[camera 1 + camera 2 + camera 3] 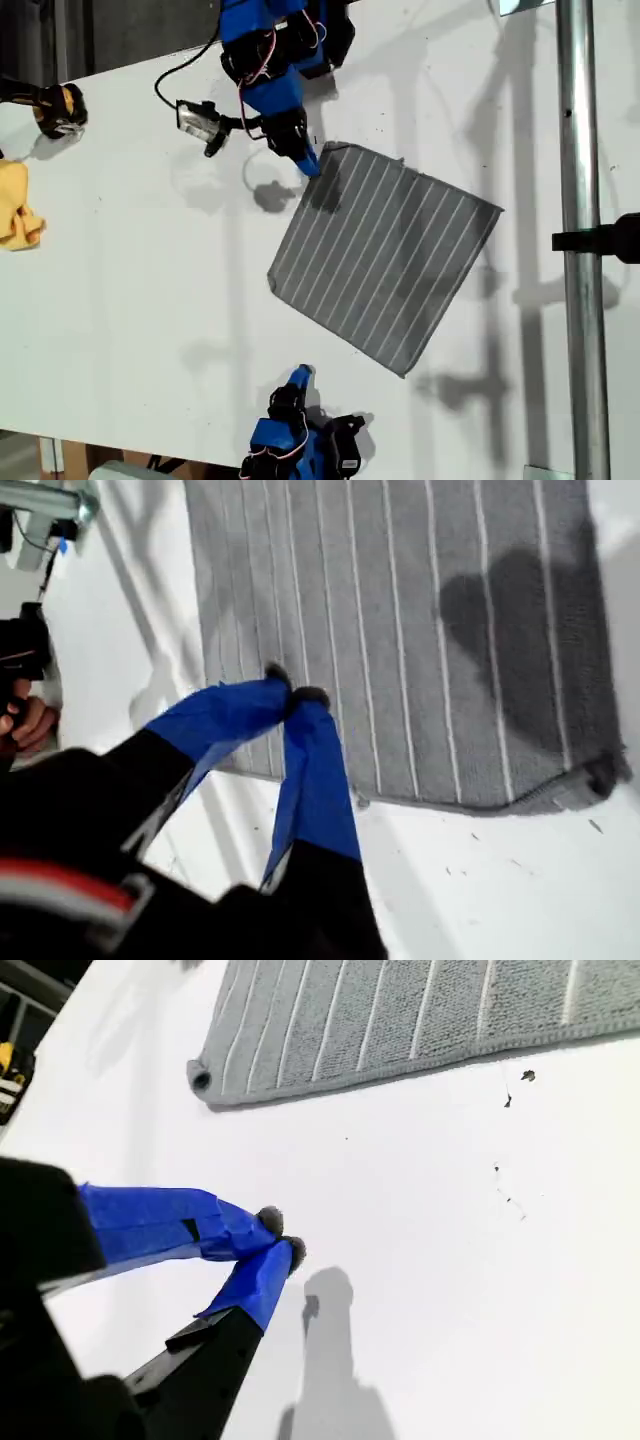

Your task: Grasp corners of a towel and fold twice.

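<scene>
White worktop (130, 270) under everything. Grey white-striped towel (385, 255) spread flat on it, turned like a diamond, a little toward the exterior view's right of centre. Upright metal pole (580, 240) near the exterior view's right edge. Small yellow cloth (18, 205) at the exterior view's left edge, well apart from the towel. First tool (295, 695) clenched, tips together, holding nothing visible, just above the towel near its edge, by the corner (335, 148) nearest the exterior view's top. Second tool (280, 1235) also clenched and empty, over bare worktop, near another towel corner (200, 1080) but apart from it.
</scene>
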Controlling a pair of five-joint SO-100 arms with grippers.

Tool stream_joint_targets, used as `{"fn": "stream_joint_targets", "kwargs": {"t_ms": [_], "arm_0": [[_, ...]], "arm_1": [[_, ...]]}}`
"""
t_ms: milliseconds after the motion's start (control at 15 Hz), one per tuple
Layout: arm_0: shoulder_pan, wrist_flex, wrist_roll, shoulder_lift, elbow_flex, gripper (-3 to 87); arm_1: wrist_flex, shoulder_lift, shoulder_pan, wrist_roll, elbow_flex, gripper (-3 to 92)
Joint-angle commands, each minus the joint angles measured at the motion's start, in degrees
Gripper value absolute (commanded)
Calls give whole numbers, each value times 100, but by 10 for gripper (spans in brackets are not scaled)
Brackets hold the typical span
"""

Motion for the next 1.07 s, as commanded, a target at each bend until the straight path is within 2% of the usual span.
{"fn": "stream_joint_targets", "kwargs": {"t_ms": [0,267,333,667,1000], "arm_0": [[-44,9,-35,35,9,-15],[-53,9,-35,35,9,-15],[-53,9,-26,35,9,-15],[-53,9,-18,35,9,-15],[-26,0,-9,35,9,-15]], "arm_1": [[255,-1090,-396,-193,-1433,12],[1292,-3076,-1099,-272,-3665,9],[1292,-3340,-1283,-220,-3946,8],[343,-4201,-2092,352,-4219,-1],[-264,-5309,-2505,404,-5089,-1]]}}
